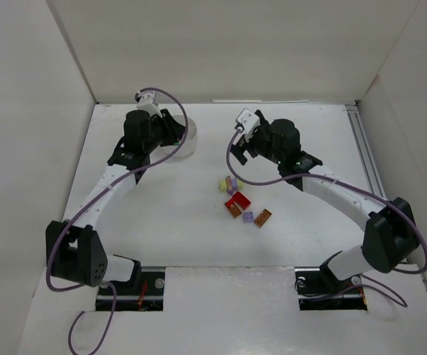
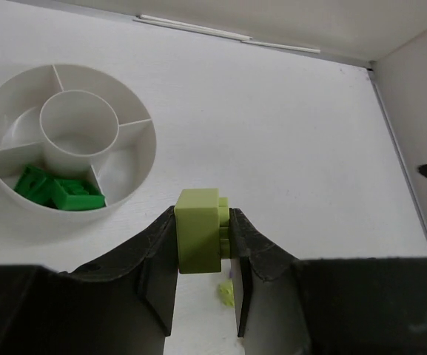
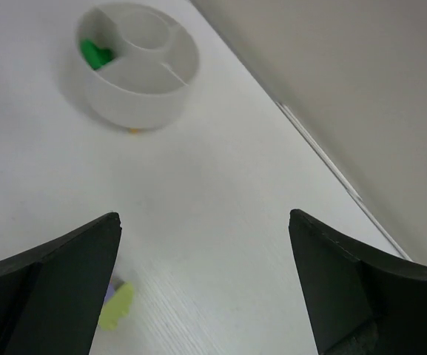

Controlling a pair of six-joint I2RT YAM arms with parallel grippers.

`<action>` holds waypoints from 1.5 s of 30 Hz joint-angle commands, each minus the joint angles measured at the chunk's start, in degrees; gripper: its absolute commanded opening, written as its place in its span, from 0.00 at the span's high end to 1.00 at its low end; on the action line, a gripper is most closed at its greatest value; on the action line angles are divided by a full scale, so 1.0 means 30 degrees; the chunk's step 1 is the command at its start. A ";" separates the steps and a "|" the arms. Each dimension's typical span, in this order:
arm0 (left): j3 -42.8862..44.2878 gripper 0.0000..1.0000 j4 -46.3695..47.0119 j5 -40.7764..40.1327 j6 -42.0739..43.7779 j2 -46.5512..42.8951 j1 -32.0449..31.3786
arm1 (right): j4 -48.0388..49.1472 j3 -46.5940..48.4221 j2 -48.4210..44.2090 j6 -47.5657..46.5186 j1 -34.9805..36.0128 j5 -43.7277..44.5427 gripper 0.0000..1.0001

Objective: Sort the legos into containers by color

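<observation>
The left pincer (image 2: 204, 255) is clamped on a pale green brick (image 2: 198, 240). The brick is a matte plastic block with square edges and a stepped side, pinched between two dark, smooth fingers above the bench (image 2: 287, 148). The bench is white, with a faint grain.

Left of and beyond the held brick stands the dish (image 2: 145, 159). It is round, white and low-walled, with a circular cup in the middle and thin dividers splitting the ring around it into wedges. Glossy green bricks (image 2: 56, 191) lie tumbled together in one wedge, the one nearest the left wrist camera. From above, the left arm covers part of the dish and a broad crescent of its wall (image 1: 191, 145) shows. A purple cable (image 1: 180, 111) loops over that wrist.

Near the middle of the bench, well apart from the dish, loose bricks sit in a small scatter. A pale yellow-green brick (image 1: 221, 186) is just beside a lilac brick (image 1: 232, 183). Nearer the arm bases come a red brick (image 1: 237, 200), a second lilac piece (image 1: 248, 217) and an orange-brown brick (image 1: 263, 217).

The right pincer (image 3: 204, 218) hangs over the bench with its dark, wedge-shaped fingers spread wide and nothing between them. A pale yellow-green piece shows by its left finger. Beyond it, the dish shows green in one wedge. A metal rail (image 1: 365, 159) runs along the right edge of the bench.
</observation>
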 commanded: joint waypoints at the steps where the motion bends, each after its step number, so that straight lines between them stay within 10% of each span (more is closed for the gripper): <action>1: 0.1813 1.00 -0.0717 -0.1017 0.1124 0.1714 -0.0023 | -0.1391 -0.0395 -0.1383 0.0383 0.0158 0.6670 0.00; 31: 0.6767 0.82 -0.2387 -0.5525 0.2210 0.8984 -0.0931 | -0.3650 -0.2126 -0.1383 0.1907 -0.3358 0.4405 0.00; 45: 0.6504 0.49 -0.1889 -0.5526 0.2562 0.8779 -0.1107 | -0.4206 -0.3120 -0.2147 0.1907 -0.2157 0.5167 0.00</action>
